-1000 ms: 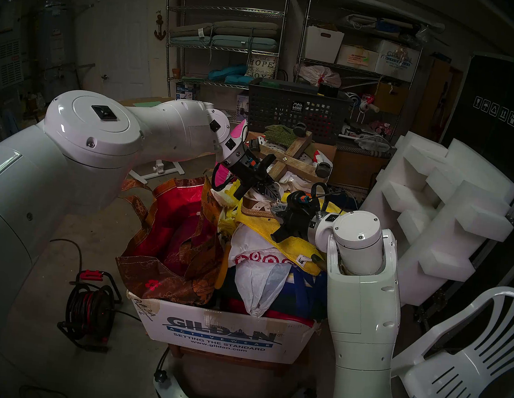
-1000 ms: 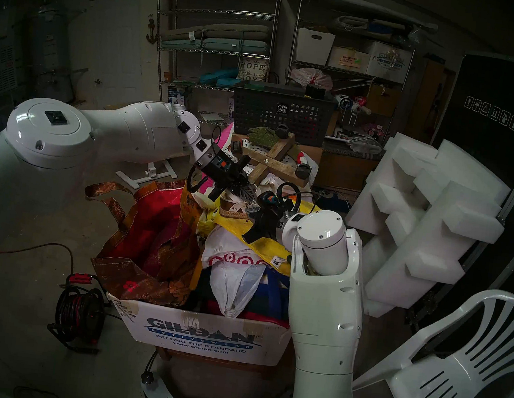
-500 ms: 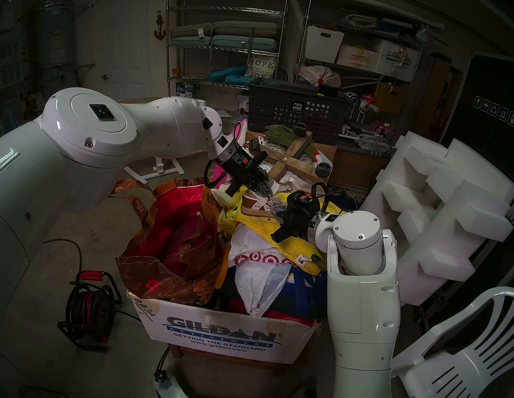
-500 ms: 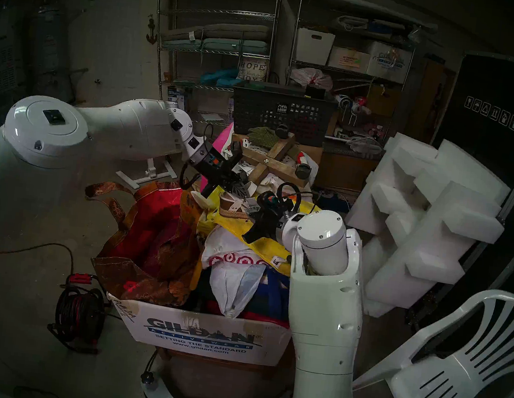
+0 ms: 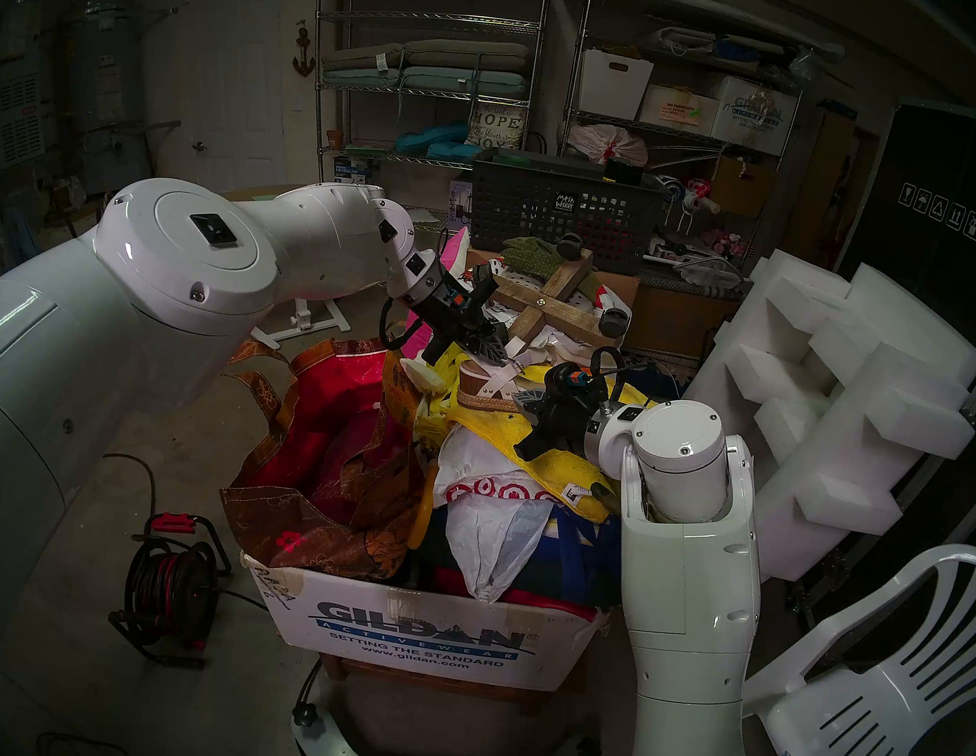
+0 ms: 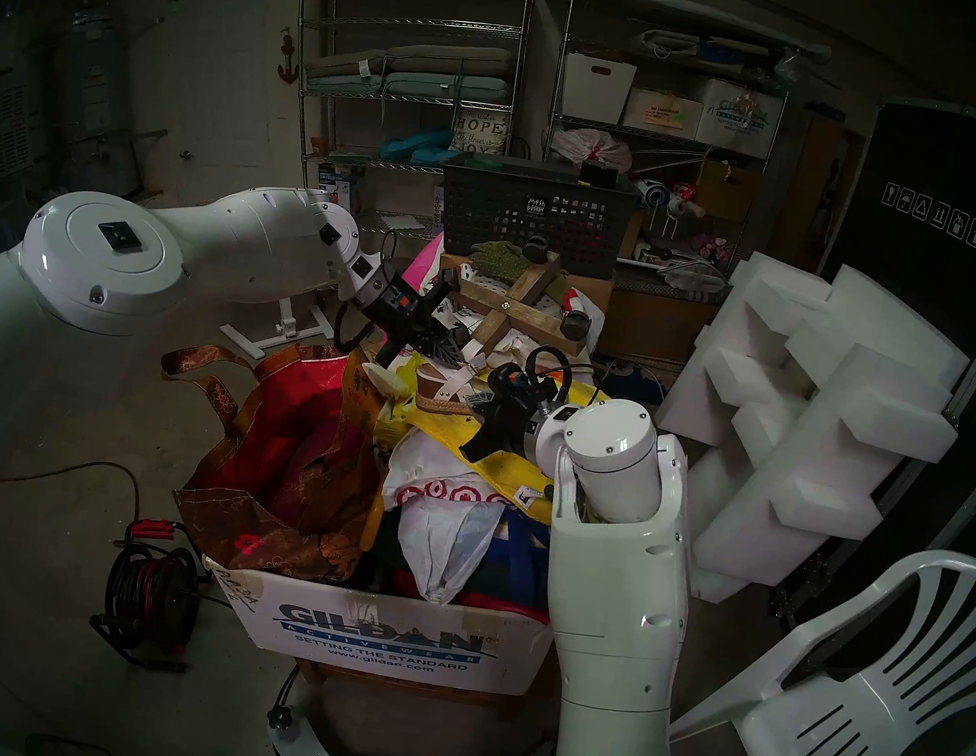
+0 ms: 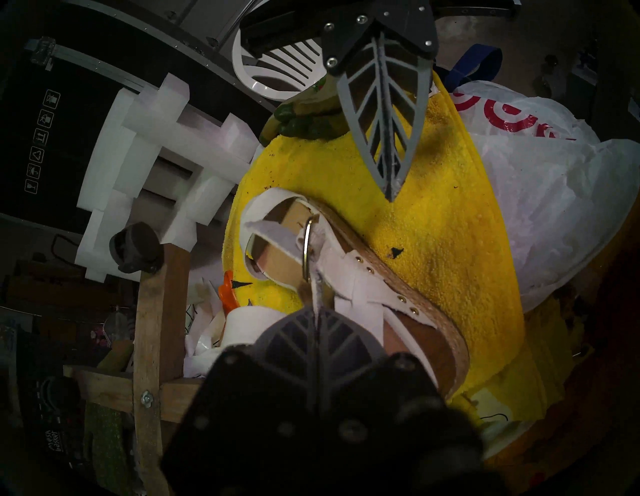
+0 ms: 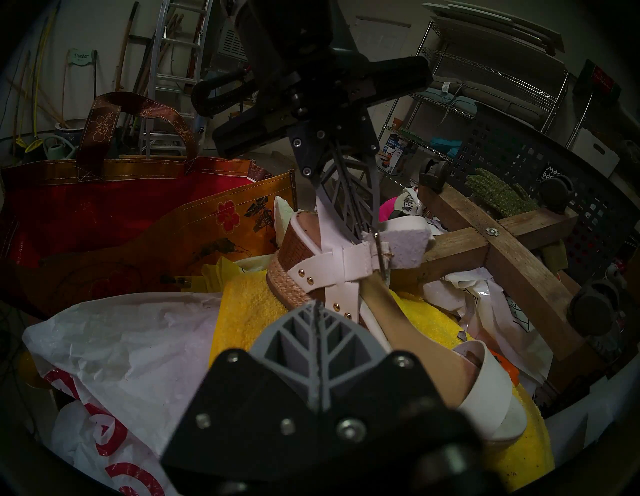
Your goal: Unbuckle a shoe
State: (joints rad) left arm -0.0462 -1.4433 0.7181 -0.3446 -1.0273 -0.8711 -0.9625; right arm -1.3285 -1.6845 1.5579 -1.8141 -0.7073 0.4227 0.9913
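Two robot arms meet over a cream-white sandal (image 5: 487,389) lying on a yellow towel (image 5: 560,467) atop a heaped cardboard box (image 5: 420,633) in a dim garage, with wire shelving (image 5: 423,70), white foam blocks (image 5: 847,397) and a white plastic chair (image 5: 887,687) behind and beside it. Left pincer (image 7: 317,299) is pressed together on the sandal's ankle strap (image 7: 320,277) at the metal buckle (image 7: 306,249), while the right pincer (image 8: 317,306) is pressed together, empty, just beside the jute sole. Red tote bag (image 5: 333,441), white plastic bag (image 5: 491,544) and wooden caster frame (image 5: 555,303) crowd the pile.
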